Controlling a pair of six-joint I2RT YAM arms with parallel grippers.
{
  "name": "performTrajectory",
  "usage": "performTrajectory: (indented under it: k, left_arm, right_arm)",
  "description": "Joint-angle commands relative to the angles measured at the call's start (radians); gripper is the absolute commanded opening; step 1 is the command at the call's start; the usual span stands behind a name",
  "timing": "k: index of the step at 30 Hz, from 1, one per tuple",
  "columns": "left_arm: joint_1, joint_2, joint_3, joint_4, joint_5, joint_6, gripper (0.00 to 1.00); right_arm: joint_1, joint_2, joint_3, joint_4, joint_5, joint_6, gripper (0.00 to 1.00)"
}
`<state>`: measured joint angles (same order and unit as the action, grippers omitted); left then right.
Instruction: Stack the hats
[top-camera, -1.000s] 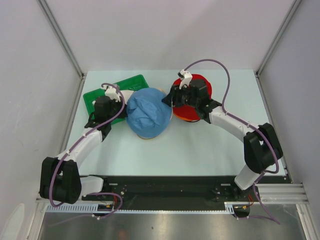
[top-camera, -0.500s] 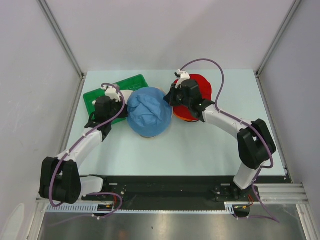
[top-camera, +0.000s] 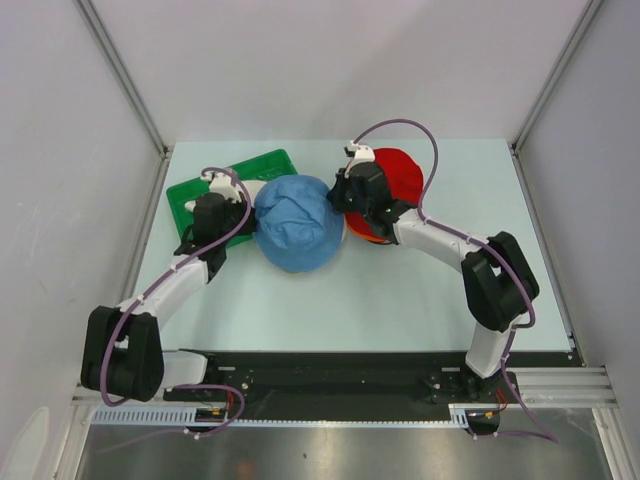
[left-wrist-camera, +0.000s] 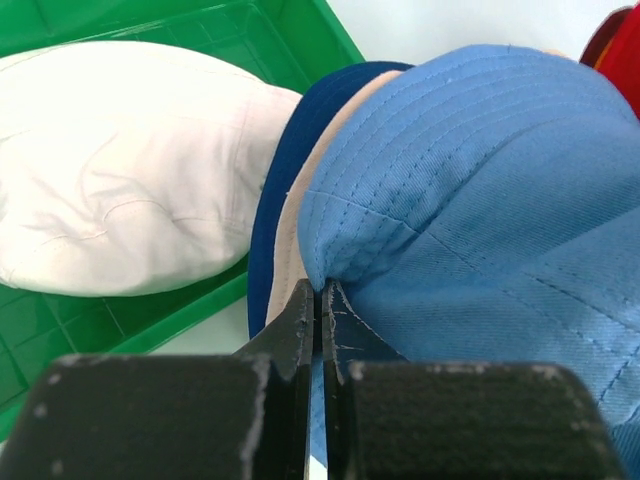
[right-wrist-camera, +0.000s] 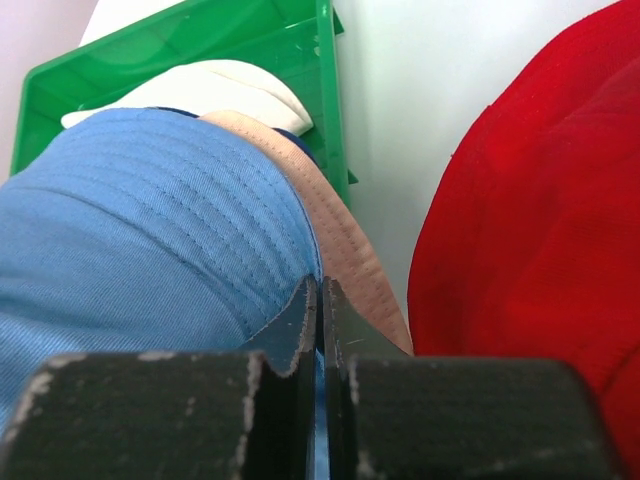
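From the overhead camera, I see the light blue hat (top-camera: 293, 222) sitting at the middle of the pale tabletop (top-camera: 400, 290), crown up. It is pinched from both sides: the left gripper (top-camera: 246, 206) at its 9 o'clock edge and the right gripper (top-camera: 338, 200) at its 2 o'clock edge. A green tray (top-camera: 270, 163) lies at the hat's 10 o'clock. A red hat (top-camera: 402, 170) lies at its 2 o'clock behind the right wrist, with a sliver of an orange hat (top-camera: 368, 236) showing beneath it. On my left wrist camera, the left gripper (left-wrist-camera: 321, 300) has its jaws closed tight on a fold of the light blue hat's (left-wrist-camera: 480, 180) brim. Under that brim the edges of a beige hat (left-wrist-camera: 292, 215) and a navy hat (left-wrist-camera: 300, 120) peek out at 11 o'clock. A white hat (left-wrist-camera: 130, 170) rests in the green tray (left-wrist-camera: 300, 40), its edge just beside the navy one. On my right wrist camera, the right gripper (right-wrist-camera: 320, 295) is likewise clamped shut on the light blue hat's (right-wrist-camera: 130, 230) brim, blue cloth showing between the fingers. The beige hat's (right-wrist-camera: 350, 250) brim runs out from under it at 1 o'clock, the red hat (right-wrist-camera: 530, 200) fills the 3 o'clock side, and the white hat (right-wrist-camera: 220, 90) sits in the tray (right-wrist-camera: 200, 50) at 11 o'clock.
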<state>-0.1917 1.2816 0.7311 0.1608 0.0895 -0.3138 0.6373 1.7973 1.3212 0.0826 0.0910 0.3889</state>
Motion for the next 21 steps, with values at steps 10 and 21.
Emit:
performTrajectory:
  k: [10, 21]
  left_arm:
    - [0.006, 0.015, -0.087, -0.052, -0.189, -0.070, 0.00]
    - [0.006, -0.037, -0.144, -0.098, -0.264, -0.107, 0.00]
  right_arm:
    - [0.024, 0.077, -0.013, -0.135, 0.225, -0.042, 0.00]
    - [0.059, 0.034, -0.111, -0.149, 0.291, -0.027, 0.00]
